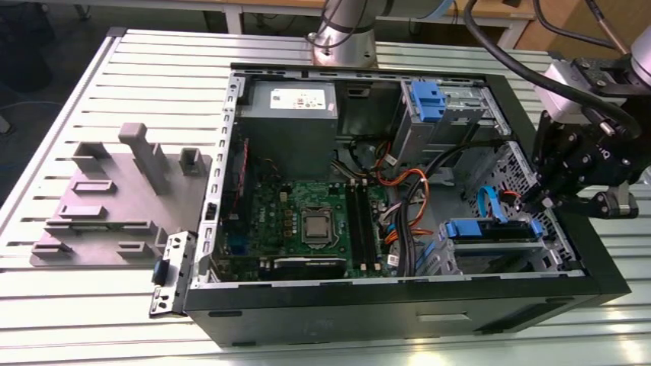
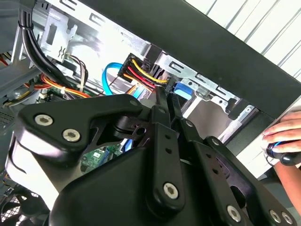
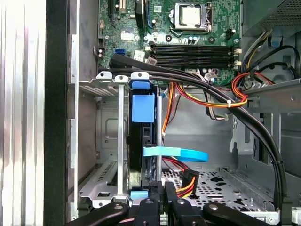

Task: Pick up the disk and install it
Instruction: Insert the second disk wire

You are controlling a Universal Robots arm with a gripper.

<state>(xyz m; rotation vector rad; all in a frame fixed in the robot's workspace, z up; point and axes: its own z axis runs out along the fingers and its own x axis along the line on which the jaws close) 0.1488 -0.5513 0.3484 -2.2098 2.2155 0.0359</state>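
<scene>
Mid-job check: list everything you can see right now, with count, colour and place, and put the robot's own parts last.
computer case: one, black, open, on the slatted table.
slatted table: one, white.
motherboard: one, green, on the case floor.
power supply: one, grey, far corner of the case.
disk: one, blue-framed, in the drive cage at the exterior view's right, beside the gripper.
upper drive carrier: one, blue, in the far bay.
fixture block: one, grey, at the exterior view's left.
person's hand: one, on a mouse.
gripper: one, black, at the disk's end.
</scene>
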